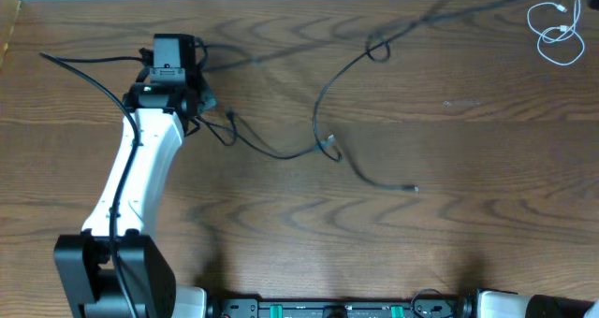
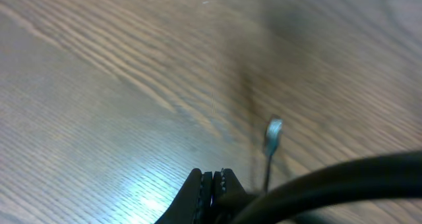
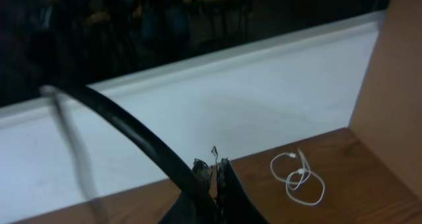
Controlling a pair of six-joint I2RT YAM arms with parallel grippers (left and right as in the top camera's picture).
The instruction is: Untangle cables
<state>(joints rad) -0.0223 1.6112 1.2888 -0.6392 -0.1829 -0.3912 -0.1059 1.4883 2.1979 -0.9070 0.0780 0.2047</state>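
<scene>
Across the wooden table (image 1: 468,243) in the overhead view, the left arm (image 1: 140,159) reaches into the upper left of the frame. The right arm sits mostly out of that shot.

The black cable (image 1: 318,103) is the big item. It sprawls from beside the left wrist through the middle of the frame, then climbs toward the upper right, where it blurs out. The white cable (image 1: 557,33) lies coiled in the far upper right corner, well apart from the black one.

The left gripper (image 2: 212,184) has its jaws pressed together. A thin dark cord topped with a silvery plug (image 2: 273,132) rises just beside it, and I cannot tell whether the cord is actually nipped. The right gripper (image 3: 216,171) is closed too, with the black cable held between the jaws.

Now the dangers:
- **Snagging:** the thick arm wire (image 2: 343,178) crosses right by that plug, so a pull could catch cord on wire.
- **Knotting:** the small loop (image 1: 377,49) in the upper centre could cinch into a knot if both ends get tugged.
- **Slipping:** a weak pinch lets the cord go.
- **Falling off:** the white coil sits close to the table's corner, but the walls there would stop it going over.

As for writing, there are no labels, brands or lettering legible anywhere.
</scene>
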